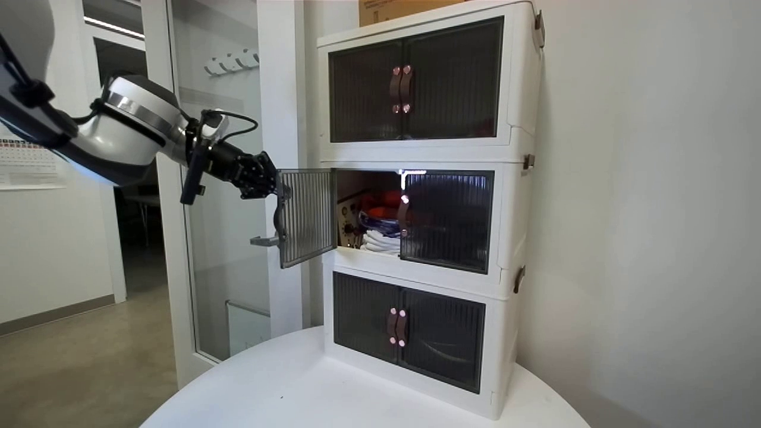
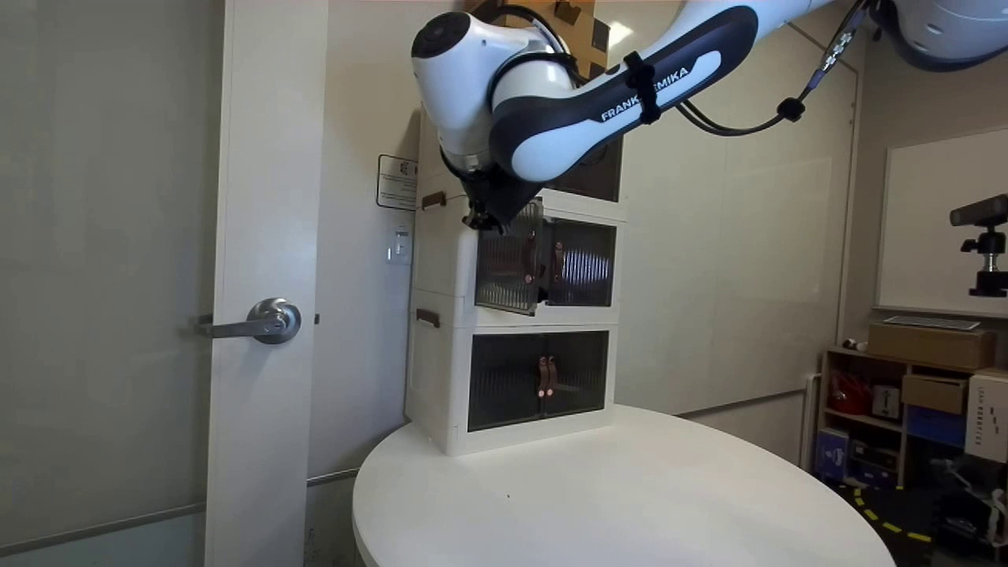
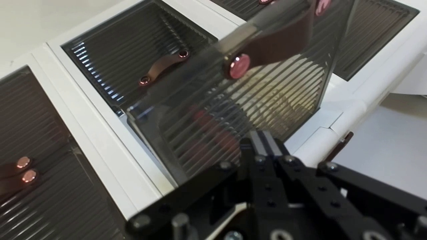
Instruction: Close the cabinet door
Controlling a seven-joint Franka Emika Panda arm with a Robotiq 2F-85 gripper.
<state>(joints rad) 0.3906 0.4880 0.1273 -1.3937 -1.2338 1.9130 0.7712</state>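
The cabinet door, a smoky translucent ribbed panel with a brown handle, stands swung outward from the middle tier of the white cabinet. It shows in both exterior views [image 1: 309,220] [image 2: 504,272] and in the wrist view [image 3: 203,133]. The white cabinet [image 1: 416,151] shows its middle-tier opening with red, blue and white things inside. The right leaf [image 1: 449,220] of that tier is shut. My gripper [image 3: 265,143] is shut, with nothing seen between its fingertips. It is at the outer face of the door, near its upper part [image 1: 274,178] [image 2: 487,224]. Contact cannot be told for sure.
The top doors [image 1: 416,80] and bottom doors [image 1: 410,330] of the cabinet are shut. The cabinet stands on a round white table [image 2: 614,496]. A tall glass room door with a lever handle [image 2: 252,323] stands beside it. A cardboard box [image 1: 395,10] sits on top.
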